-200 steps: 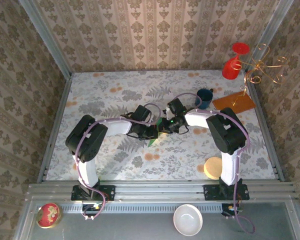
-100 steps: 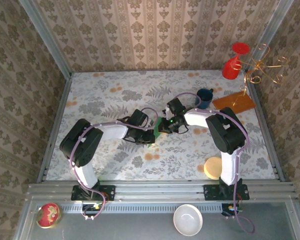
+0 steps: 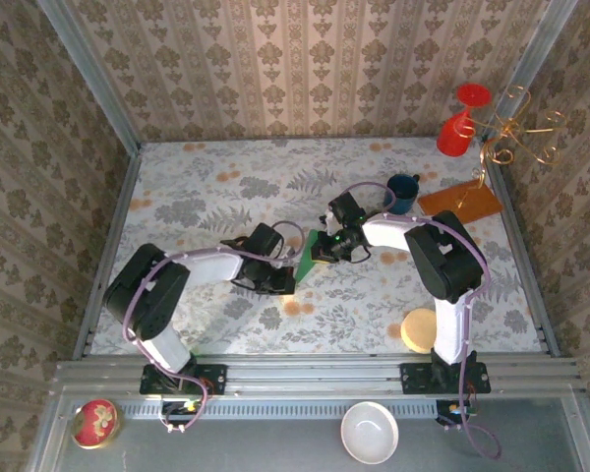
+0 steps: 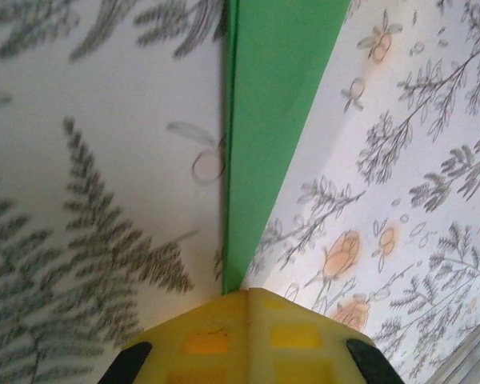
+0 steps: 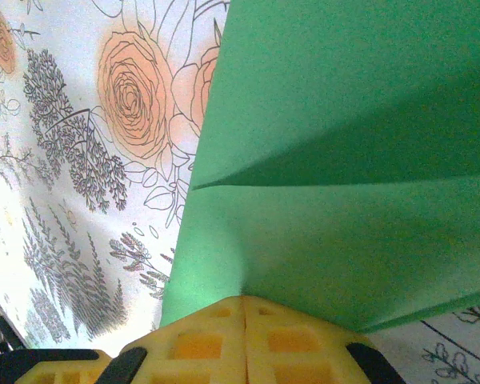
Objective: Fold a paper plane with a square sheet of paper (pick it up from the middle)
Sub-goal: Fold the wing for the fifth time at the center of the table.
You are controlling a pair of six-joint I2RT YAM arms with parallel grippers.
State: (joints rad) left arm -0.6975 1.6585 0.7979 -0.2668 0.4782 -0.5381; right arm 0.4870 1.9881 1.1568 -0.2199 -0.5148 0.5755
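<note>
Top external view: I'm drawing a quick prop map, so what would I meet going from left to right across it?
In order: red tin → green paper → white bowl → orange-brown board.

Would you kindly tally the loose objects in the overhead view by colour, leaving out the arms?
Red: 2, cup and round tin
Green: 1, folded paper
Blue: 1, mug
White: 1, bowl
Orange-brown: 1, board
Tan: 1, disc
Gold: 1, wire stand
Total: 8
</note>
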